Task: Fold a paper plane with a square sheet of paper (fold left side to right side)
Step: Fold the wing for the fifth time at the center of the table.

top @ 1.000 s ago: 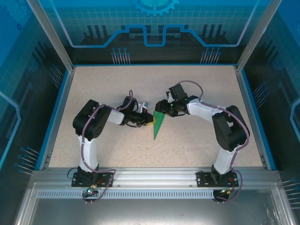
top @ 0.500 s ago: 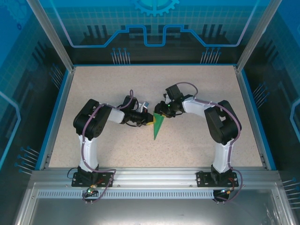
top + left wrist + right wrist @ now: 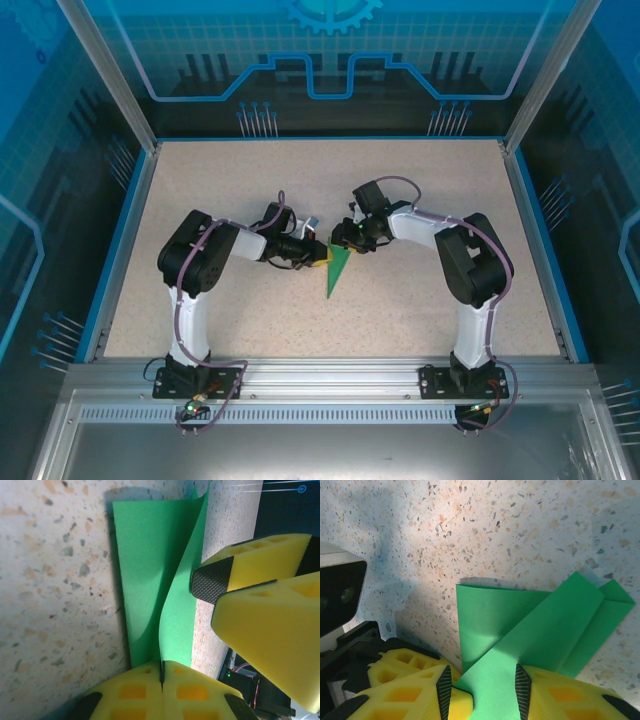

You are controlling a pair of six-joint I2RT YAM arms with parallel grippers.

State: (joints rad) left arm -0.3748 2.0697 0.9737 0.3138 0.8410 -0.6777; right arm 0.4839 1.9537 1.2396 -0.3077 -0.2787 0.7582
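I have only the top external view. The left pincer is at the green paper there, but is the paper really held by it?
Observer: Yes. The left wrist view shows the left pincer shut on an edge of the green paper, which curves up from the table.
Operator: And the right pincer, is it closed too?
Observer: No. In the right wrist view its fingers stand apart, and a folded flap lies between the two black pads.
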